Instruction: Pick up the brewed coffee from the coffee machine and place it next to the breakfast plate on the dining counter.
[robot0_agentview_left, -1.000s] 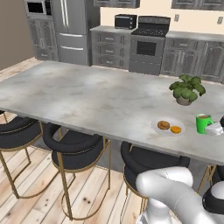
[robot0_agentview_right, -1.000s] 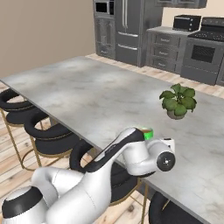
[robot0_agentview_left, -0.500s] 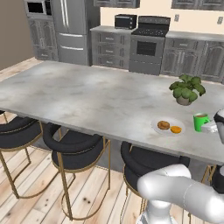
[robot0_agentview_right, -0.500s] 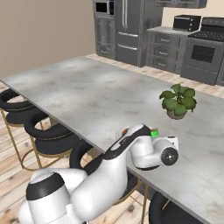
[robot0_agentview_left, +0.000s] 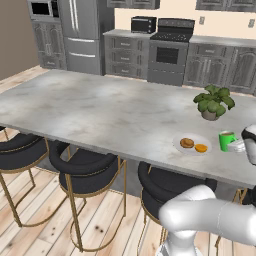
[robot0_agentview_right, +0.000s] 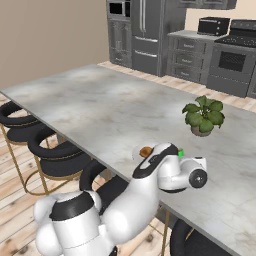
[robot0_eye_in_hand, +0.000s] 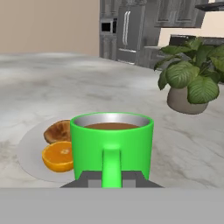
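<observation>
mug held beside the plate

the end effector (robot0_eye_in_hand: 111, 178) is clenched on the handle of the green mug (robot0_eye_in_hand: 111, 142), which is kept upright with brown coffee seen at its top. the mug is seen just beside the white plate (robot0_agentview_left: 192, 145) on the marble tabletop (robot0_agentview_left: 100, 107), with a potted plant (robot0_agentview_left: 213, 101) near behind.

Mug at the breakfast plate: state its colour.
Bright green mug, brown coffee inside; clearest in the hand view.

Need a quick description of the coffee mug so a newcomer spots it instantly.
Find the long marble counter with black stools. Near its far right end a white plate holds food, with a potted plant behind. The mug stands just right of the plate: bright green, handled, the only mug there.
</observation>
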